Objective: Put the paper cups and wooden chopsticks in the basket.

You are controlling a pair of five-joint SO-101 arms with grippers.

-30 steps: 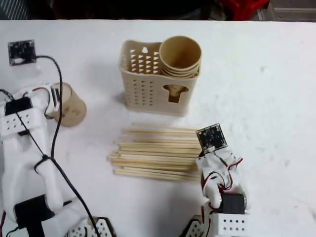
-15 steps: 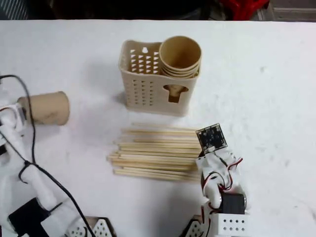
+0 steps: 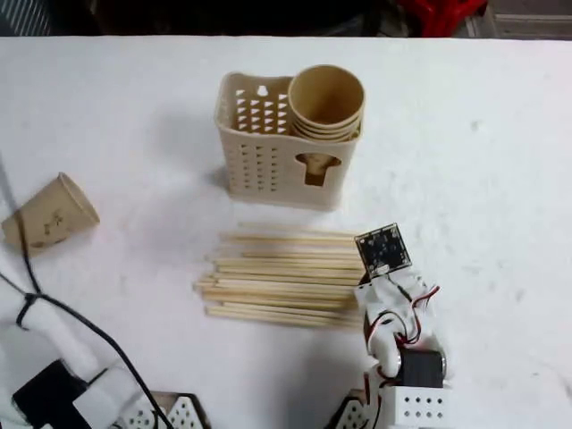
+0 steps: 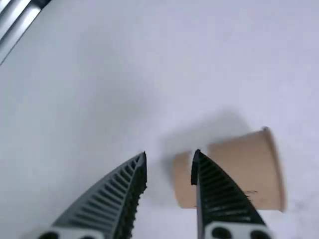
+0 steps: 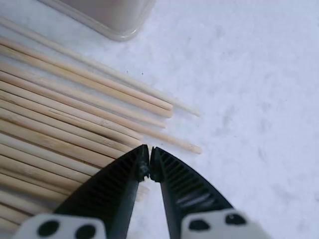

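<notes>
Loose paper cup lies on its side near the left edge of the tabletop in the high view, rim end toward the middle, base toward the edge. 1 sec ago it sat further in w/ the left arm right against it. Half a sec ago it was already tipped over & partway out, so it has shifted leftward, away from the basket. Left arm has pulled back since then, leaving its black cable & base parts at the lower left corner. In the left wrist view the left claw has its fingers apart w/ nothing btwn them. The paper cup lies just past one fingertip; can't tell if they touch. Basket stands upright mid-tabletop w/ a stack of paper cups nested in its right-hand part, same as before. Wooden chopsticks lie in a loose flat pile just in front of the basket, apart from it, unchanged. Right arm hasn't moved vs. the earlier frames: its camera board sits over the pile's right end. In the right wrist view the right claw has its tips together, nothing seen gripped, over the wooden chopsticks' ends.
</notes>
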